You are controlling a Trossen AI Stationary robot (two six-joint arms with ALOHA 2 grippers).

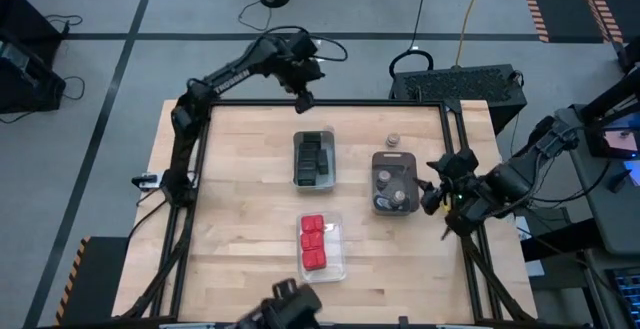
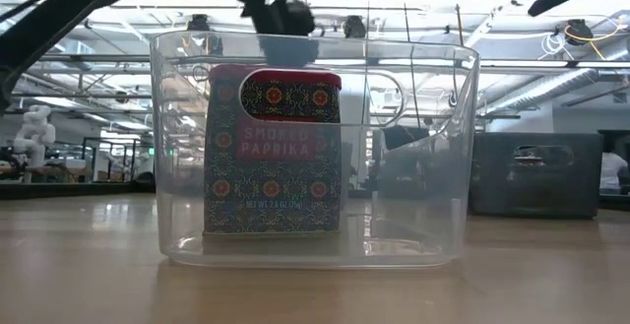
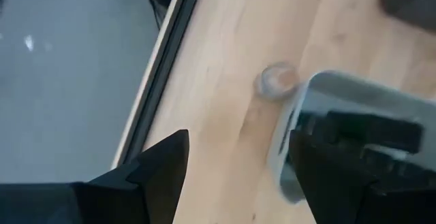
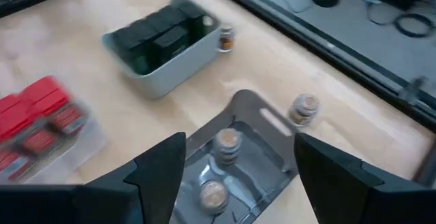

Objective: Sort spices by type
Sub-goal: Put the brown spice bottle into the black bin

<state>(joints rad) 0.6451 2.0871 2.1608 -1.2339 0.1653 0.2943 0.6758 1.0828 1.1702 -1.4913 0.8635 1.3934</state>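
Observation:
Several red blocks point(image 1: 313, 243) lie in a clear tray point(image 1: 336, 259) near the table's front; one shows in the low view point(image 2: 274, 152). Dark blocks point(image 1: 314, 157) fill a light grey tray point(image 1: 297, 174) at the middle. Round tan-topped jars point(image 4: 227, 142) stand in the dark smoky tray point(image 1: 394, 157). One loose jar point(image 1: 393, 140) stands on the table just beyond that tray. Another jar point(image 3: 276, 80) stands by the dark blocks' tray. My left gripper point(image 3: 238, 176) is open, above the table's far edge point(image 1: 301, 96). My right gripper point(image 4: 238, 176) is open, at the smoky tray's right side point(image 1: 432, 194).
A black frame rail point(image 1: 330, 102) runs along the table's far edge under my left gripper. Bare wood point(image 1: 240, 189) lies to the left of the trays. A dark box point(image 1: 455, 84) stands beyond the far right corner.

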